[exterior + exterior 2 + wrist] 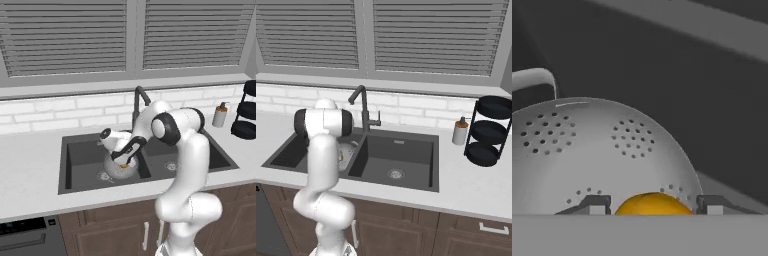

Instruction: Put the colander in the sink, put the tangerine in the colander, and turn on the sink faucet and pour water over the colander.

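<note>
The silver colander (pixel 116 171) (pixel 346 153) sits in the left basin of the dark grey sink (pixel 80 159) (pixel 402 154). In the hand view its pierced inner wall (pixel 587 147) spreads just below the fingers. My gripper (pixel 124 162) (pixel 653 207) reaches down into the bowl and is open around the orange tangerine (pixel 653 202) (pixel 123 165), which sits between the two fingertips. The dark gooseneck sink faucet (pixel 140 98) (pixel 362 101) stands behind the divider between the basins. In the right base view my own arm hides most of the colander.
A white soap dispenser (pixel 220 115) (pixel 459 132) and a black three-tier rack (pixel 246 114) (pixel 491 131) stand on the counter to the right of the sink. The right basin (pixel 396 172) holds nothing but its drain. White brick wall and window blinds lie behind.
</note>
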Controlling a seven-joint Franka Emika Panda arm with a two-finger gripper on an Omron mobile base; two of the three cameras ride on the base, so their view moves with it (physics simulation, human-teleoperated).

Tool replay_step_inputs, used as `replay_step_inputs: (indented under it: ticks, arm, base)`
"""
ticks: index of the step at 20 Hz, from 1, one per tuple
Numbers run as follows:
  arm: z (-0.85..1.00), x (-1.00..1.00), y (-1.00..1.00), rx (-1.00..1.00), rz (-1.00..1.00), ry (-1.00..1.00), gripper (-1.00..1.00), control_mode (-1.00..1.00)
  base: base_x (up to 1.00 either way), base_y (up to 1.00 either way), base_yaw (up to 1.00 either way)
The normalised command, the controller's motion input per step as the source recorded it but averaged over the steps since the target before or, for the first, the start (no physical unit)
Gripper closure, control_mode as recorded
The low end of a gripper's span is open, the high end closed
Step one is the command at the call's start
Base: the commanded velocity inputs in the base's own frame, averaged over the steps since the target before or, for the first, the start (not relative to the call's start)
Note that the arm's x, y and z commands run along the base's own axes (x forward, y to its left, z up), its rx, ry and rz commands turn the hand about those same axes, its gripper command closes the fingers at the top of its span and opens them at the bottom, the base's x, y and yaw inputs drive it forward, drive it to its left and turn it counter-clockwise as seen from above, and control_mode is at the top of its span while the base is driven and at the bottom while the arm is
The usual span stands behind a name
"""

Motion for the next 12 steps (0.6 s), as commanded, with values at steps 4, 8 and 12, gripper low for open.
replay_step_inputs:
  ticks: [4, 8, 12]
  arm:
    - [-0.09, 0.0, 0.37, -0.18, 0.0, -0.14, -1.0, -1.0]
    - [-0.29, 0.0, 0.07, -0.1, 0.0, -0.21, -1.0, -1.0]
    - [-0.09, -0.38, 0.0, -0.03, 0.0, -0.44, -1.0, -1.0]
  base:
    - [0.0, 0.0, 0.0]
    - [0.0, 0.0, 0.0]
    - [0.0, 0.0, 0.0]
